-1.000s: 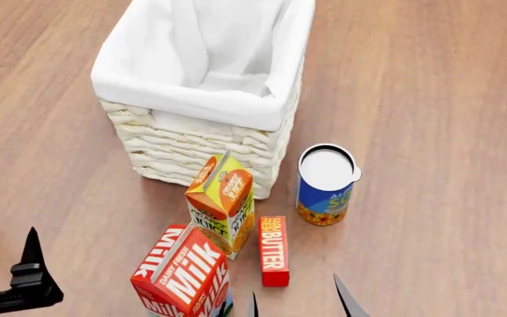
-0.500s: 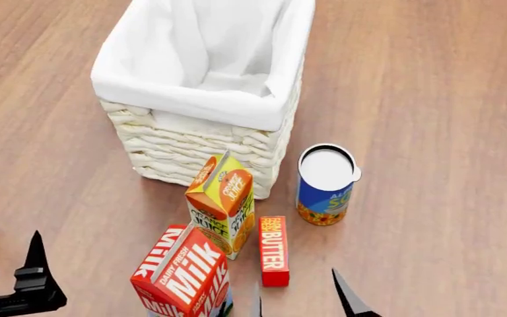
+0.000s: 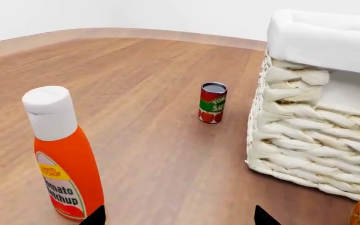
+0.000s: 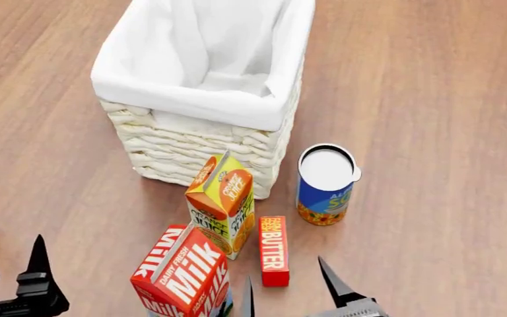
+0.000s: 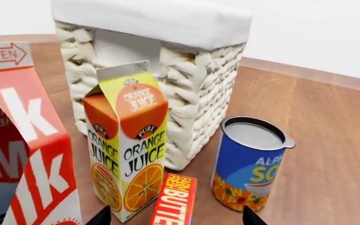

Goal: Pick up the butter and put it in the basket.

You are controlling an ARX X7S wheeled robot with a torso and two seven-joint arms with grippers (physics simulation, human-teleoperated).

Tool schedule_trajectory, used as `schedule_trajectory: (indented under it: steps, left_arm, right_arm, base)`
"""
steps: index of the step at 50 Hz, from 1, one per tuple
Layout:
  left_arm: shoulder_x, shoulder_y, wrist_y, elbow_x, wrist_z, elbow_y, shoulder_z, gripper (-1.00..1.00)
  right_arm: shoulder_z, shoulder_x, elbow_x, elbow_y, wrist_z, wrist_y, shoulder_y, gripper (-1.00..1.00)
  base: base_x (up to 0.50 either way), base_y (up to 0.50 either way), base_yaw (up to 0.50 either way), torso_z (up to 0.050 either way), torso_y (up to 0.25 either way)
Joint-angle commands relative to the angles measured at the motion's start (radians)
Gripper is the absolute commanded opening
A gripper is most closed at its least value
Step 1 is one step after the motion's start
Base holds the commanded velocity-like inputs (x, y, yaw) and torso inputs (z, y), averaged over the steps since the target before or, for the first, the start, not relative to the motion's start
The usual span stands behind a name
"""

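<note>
The butter (image 4: 274,249) is a small flat red box lying on the wooden floor, close beside the orange juice carton; the right wrist view also shows the butter (image 5: 174,201). My right gripper (image 4: 285,272) is open just in front of the butter's near end, one finger on each side of its line, not touching it. In its own view the right gripper (image 5: 176,216) frames the box. The white wicker basket (image 4: 202,146) with a cloth liner stands behind. My left gripper (image 3: 178,218) is open and empty at the far left, near the ketchup bottle.
A red milk carton (image 4: 183,274) stands left of the butter, with the orange juice carton (image 4: 222,198) behind it. A blue soup can (image 4: 327,185) stands to the right. A ketchup bottle (image 3: 61,154) and a small tomato sauce can (image 3: 213,102) are by the left arm.
My right gripper has advanced toward the butter, its fingers reaching further into the head view. The left gripper has drifted slightly downward in the head view. No object has moved.
</note>
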Motion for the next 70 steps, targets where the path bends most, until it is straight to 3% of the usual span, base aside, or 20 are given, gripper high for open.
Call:
schedule_trajectory:
  steps: [1, 70]
  left_arm:
    - [-0.004, 0.005, -0.003, -0.005, -0.005, 0.011, 0.002, 1.00]
    - [-0.022, 0.027, -0.008, -0.028, -0.028, 0.057, 0.019, 1.00]
  right_arm:
    - [-0.005, -0.001, 0.002, 0.010, 0.000, 0.029, 0.036, 1.00]
    - [-0.025, -0.061, 0.094, 0.300, -0.045, 0.161, 0.216, 1.00]
  base:
    - [0.00, 0.00, 0.00, 0.000, 0.000]
    - [0.00, 0.00, 0.00, 0.000, 0.000]
